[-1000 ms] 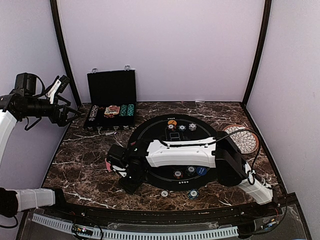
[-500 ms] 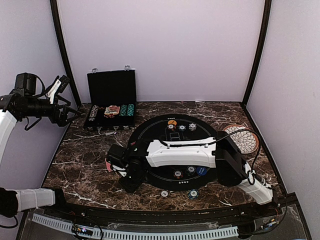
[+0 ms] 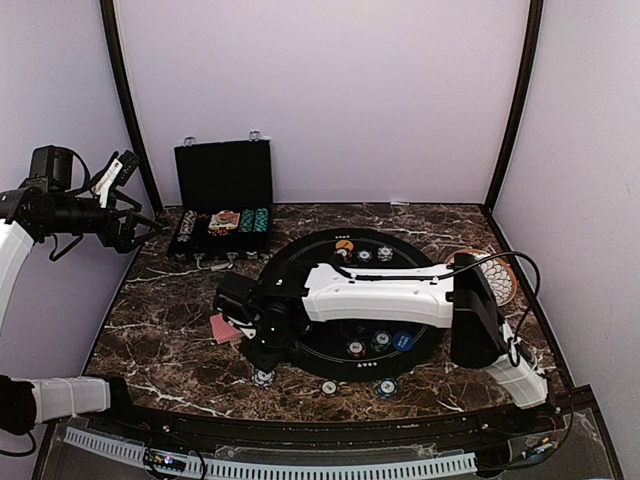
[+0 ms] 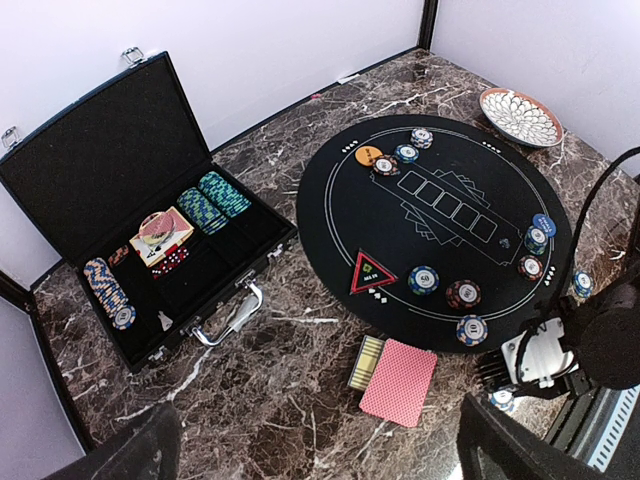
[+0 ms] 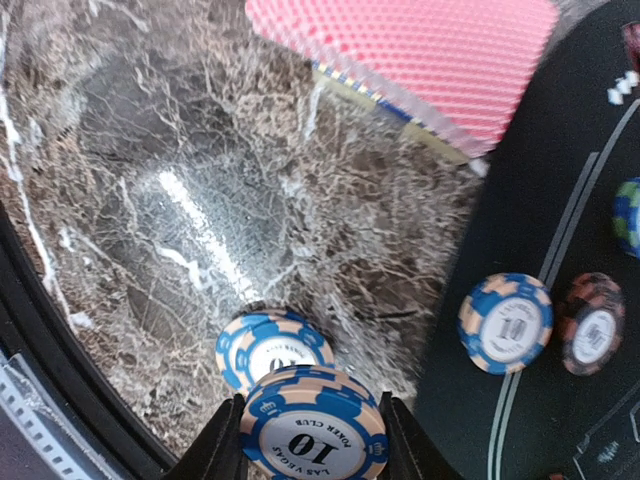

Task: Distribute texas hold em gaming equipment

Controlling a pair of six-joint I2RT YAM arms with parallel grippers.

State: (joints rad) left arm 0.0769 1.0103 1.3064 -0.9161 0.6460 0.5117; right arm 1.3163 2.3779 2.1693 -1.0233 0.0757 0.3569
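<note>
The left gripper (image 3: 120,170) hangs high off the marble table (image 3: 160,300) at the table's 9 o'clock edge. Its jaws are spread wide and hold nothing. In its own wrist view the fingers (image 4: 135,450) are only dark blurs cut by the bottom edge.

At 11 o'clock from the round black mat (image 3: 300,255) the black case (image 3: 223,175) stands open, lid upright. Chip rows (image 4: 212,200) lie in its tray. The small pile beside them is a face-up card deck with a chip on it, next to red dice.

At the mat's 8 o'clock, just off its rim, lies the red-backed deck (image 4: 398,382), face down on the marble. The right arm half hides it from above, and the right wrist view crops its far end.

At 7 o'clock the right gripper (image 5: 312,405) points down at the table, pinching a blue-and-cream chip (image 5: 313,430) marked 10 between its fingers, which run off the bottom of the picture. A second chip (image 5: 272,350) lies flat on the marble, partly covered by the held one.

The right arm's white link crosses the mat and hides its middle from above. An orange disc (image 4: 368,155) sits at 12 o'clock on the mat and a blue disc (image 4: 543,224) at about 4.

Two loose chips (image 3: 328,387) lie off the mat at 6 o'clock.

The white plate (image 4: 520,117) rests at 2 o'clock, its near side hidden by the arm.
</note>
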